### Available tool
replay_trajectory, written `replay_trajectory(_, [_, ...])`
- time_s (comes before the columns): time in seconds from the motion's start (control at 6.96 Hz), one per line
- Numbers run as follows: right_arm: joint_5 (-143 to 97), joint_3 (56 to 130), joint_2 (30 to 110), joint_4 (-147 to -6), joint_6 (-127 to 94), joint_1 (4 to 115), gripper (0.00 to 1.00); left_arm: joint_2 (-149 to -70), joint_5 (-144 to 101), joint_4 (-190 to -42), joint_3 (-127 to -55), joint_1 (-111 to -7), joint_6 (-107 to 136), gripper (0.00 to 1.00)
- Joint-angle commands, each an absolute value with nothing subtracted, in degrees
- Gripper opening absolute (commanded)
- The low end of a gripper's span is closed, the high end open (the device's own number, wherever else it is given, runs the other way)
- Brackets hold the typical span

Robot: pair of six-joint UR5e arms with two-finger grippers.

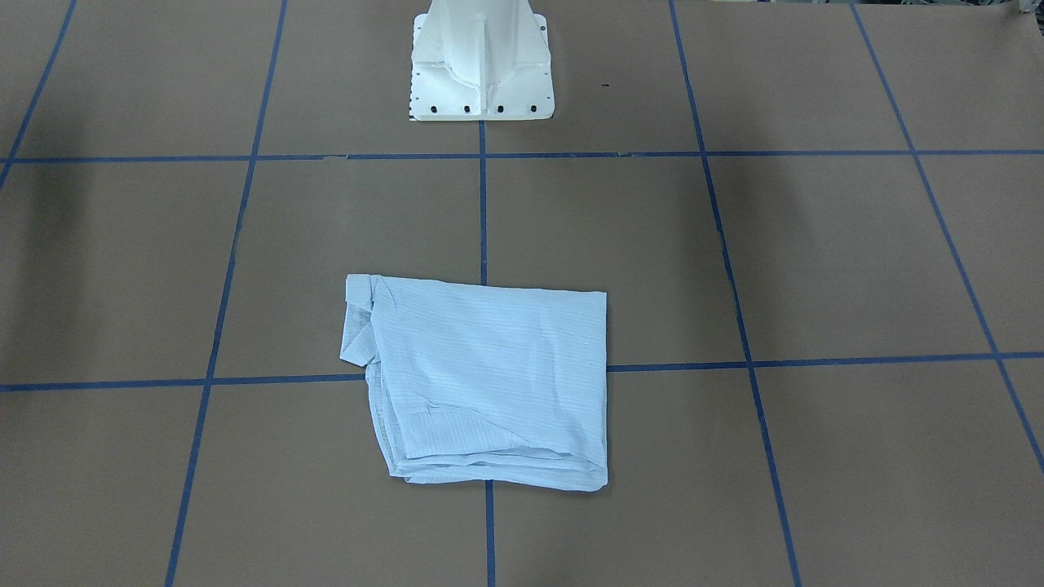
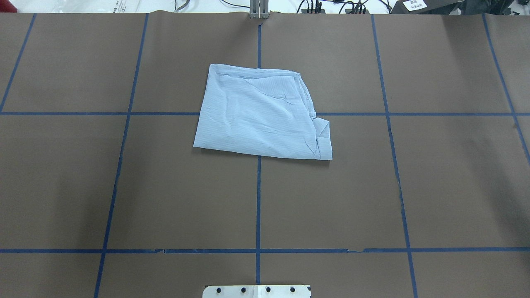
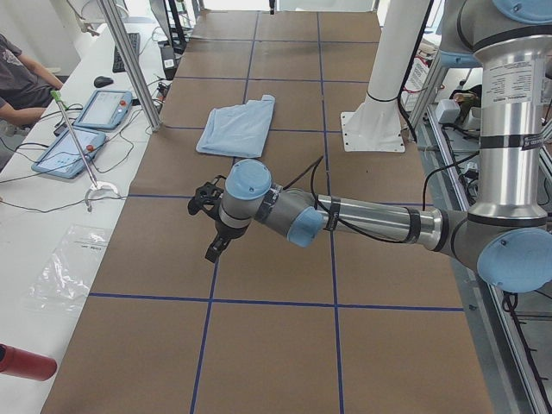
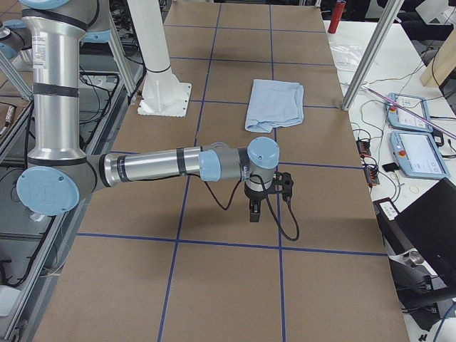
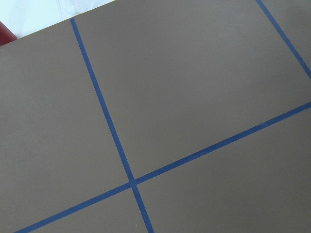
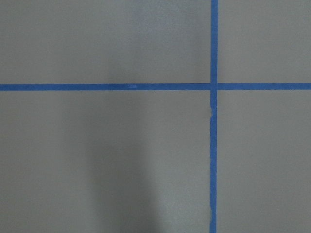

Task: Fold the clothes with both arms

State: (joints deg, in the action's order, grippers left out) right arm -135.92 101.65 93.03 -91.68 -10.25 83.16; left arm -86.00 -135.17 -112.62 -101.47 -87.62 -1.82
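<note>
A brown-papered bench (image 1: 816, 244) ruled into squares by blue tape lines (image 1: 483, 212) fills the front-facing view, with the white pedestal (image 1: 481, 73) at the top. The shirt (image 1: 485, 383) lies folded into a rough rectangle near the middle, its bunched, layered edge towards the view's left, which is the robot's right. No arm shows here.

From overhead, the shirt (image 2: 258, 114) straddles the centre tape line on the far side of the bench from the robot. It is somewhat longer across the bench than deep, and a small flap sticks out on the robot's right. Both arms are out of frame.

The left-end view shows the left arm (image 3: 371, 222) stretched low over the bench and the left hand (image 3: 214, 248) pointing down at bare paper. The shirt (image 3: 237, 128) is well apart from it, further along the bench. Whether this hand is released or clenched, I cannot tell.

The right-end view mirrors this: the right arm (image 4: 157, 165), the right hand (image 4: 254, 211) aimed down, and the shirt (image 4: 276, 105) well beyond it. Its state I cannot tell either.

Both wrist views show mostly paper and tape, with no cloth and no fingers. Neither hand looks clearly nearer. The loose edge faces the right arm.
</note>
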Motion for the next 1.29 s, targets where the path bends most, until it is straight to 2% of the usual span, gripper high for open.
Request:
replay_trajectory(0.0, [-138.61, 100.55, 90.9, -91.58, -9.76, 83.14, 1.0, -86.22, -135.44, -112.85, -101.43, -87.54, -2.02, 1.0])
replay_trajectory(1.15, [-137.28, 102.39, 89.91, -91.49, -10.28, 83.14, 1.0, -85.96, -135.62, -112.68, -103.01, -87.63, -2.02, 1.0])
